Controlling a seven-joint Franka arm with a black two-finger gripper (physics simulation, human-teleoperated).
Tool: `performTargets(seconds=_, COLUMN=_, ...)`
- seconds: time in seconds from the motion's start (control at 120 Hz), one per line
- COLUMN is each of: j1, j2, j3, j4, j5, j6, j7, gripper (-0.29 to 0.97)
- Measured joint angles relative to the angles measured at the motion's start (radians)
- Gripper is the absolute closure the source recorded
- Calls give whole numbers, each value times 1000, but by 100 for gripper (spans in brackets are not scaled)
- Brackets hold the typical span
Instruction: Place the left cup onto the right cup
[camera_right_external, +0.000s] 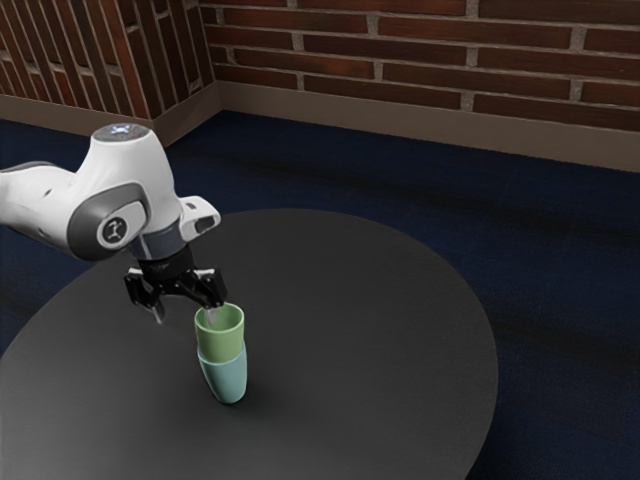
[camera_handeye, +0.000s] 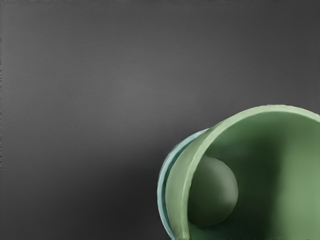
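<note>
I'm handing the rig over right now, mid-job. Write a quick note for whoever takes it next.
Gripper: open, holding nothing, one fingertip at the rim of the pale green tapered cup.
Cups: the green cup sits upright, nested in the light teal tapered cup, on the round black table.
Done: the stacking looks complete.
Left: probably only lifting the arm clear without bumping the stack.

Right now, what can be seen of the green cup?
The green cup is plain, matte, handleless and empty. It stands upright, nested in the teal cup, its upper half showing above that rim. The pair stands on the dark round table. The open gripper hangs at its rim on the arm's side; contact is unclear.
</note>
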Motion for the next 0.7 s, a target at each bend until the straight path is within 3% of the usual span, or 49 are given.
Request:
performTargets(seconds=0.367, j1=0, j2=-41, j3=-1, j4=20, j5=3, j6=-19, j7=4, gripper=1)
performTargets(seconds=0.7, j1=-1, j2=-35, j3=-2, j4=155, j5=5, j6=-100, j7=10, gripper=0)
